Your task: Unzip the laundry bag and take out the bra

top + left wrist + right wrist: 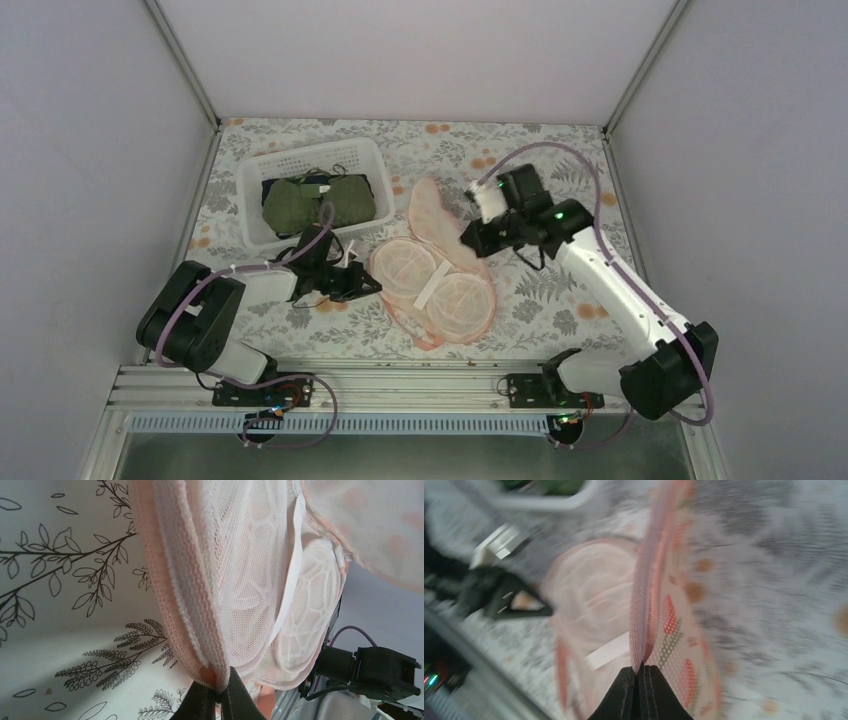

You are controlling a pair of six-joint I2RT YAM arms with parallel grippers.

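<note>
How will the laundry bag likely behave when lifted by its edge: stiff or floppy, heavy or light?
Probably floppy: the laundry bag bends where the right gripper pinches its flap up, rather than holding flat. Likely light: the left wrist view shows thin see-through mesh. It may drag unless held, as the left gripper pinches its rim.

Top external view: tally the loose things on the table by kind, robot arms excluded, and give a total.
Laundry bag: 1
White basket: 1
Olive-green bra: 1
Dark blue cloth: 1
Total: 4
</note>
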